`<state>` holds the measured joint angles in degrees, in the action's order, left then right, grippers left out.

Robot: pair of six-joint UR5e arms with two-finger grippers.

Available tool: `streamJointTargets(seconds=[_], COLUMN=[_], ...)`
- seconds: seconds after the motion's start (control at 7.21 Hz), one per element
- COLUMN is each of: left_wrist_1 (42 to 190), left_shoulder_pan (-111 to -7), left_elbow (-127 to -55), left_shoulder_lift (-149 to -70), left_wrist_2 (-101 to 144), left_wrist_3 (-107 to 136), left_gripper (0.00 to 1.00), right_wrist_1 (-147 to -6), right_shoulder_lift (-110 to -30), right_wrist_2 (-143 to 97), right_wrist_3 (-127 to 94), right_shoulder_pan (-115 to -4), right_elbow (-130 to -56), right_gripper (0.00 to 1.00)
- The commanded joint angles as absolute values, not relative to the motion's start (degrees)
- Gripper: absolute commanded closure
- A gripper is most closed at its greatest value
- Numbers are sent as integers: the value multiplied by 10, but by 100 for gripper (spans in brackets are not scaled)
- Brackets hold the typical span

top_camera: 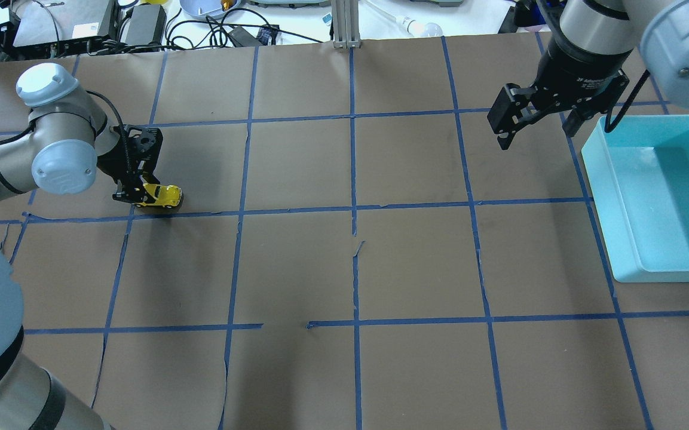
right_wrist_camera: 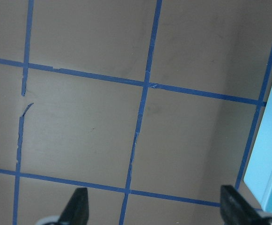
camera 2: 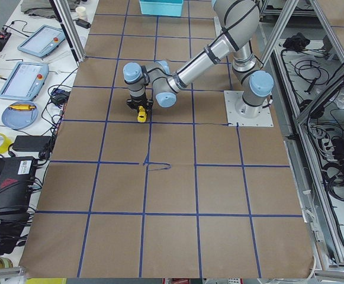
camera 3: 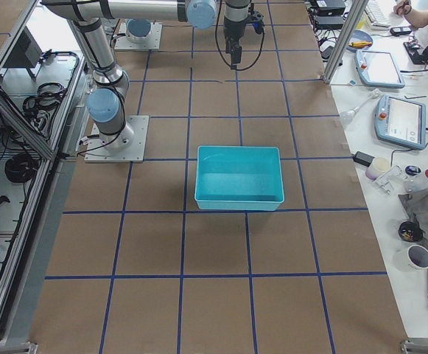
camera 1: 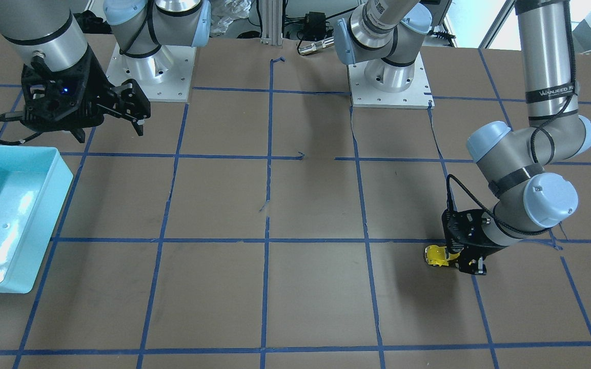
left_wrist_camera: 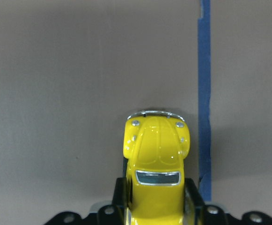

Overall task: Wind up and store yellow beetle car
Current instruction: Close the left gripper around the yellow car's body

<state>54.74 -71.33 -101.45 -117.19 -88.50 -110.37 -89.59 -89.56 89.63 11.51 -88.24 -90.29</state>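
Grip: left end effector point(top_camera: 143, 195) clamps yellow beetle car point(top_camera: 166, 195) on table point(top_camera: 380, 269) | right end effector point(top_camera: 535, 134) wide, near teal bin point(top_camera: 673, 273)

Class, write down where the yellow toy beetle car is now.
In the overhead view the glossy yellow beetle car sits far left on the table, between the jaws of the left gripper, just above a blue tape line.

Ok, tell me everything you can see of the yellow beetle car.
The yellow beetle car is glossy yellow, with a rounded hood, dark windscreen and silver bumper. The left gripper is shut on its rear sides, nose pointing out. It sits low over the brown table beside a blue tape line; wheels are hidden.
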Motion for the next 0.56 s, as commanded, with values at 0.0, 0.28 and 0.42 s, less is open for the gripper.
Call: streamJointTargets(seconds=[0.0, 0.28, 0.42], left_wrist_1=[545, 545, 545], left_shoulder_pan=[-711, -708, -708], left_elbow=[-1014, -1013, -1013], left_shoulder_lift=[-1173, -1173, -1173], left_wrist_2=[-885, -885, -885], left_wrist_3=[-1107, -1108, -1110], left_gripper=[91, 91, 91], right_wrist_1=[-896, -896, -892], right_shoulder_lift=[-896, -896, -896], right_wrist_2=[896, 896, 896], right_wrist_3=[114, 112, 112], right_shoulder_pan=[-881, -881, -881], right_elbow=[-903, -903, -904], right_gripper=[0, 0, 0])
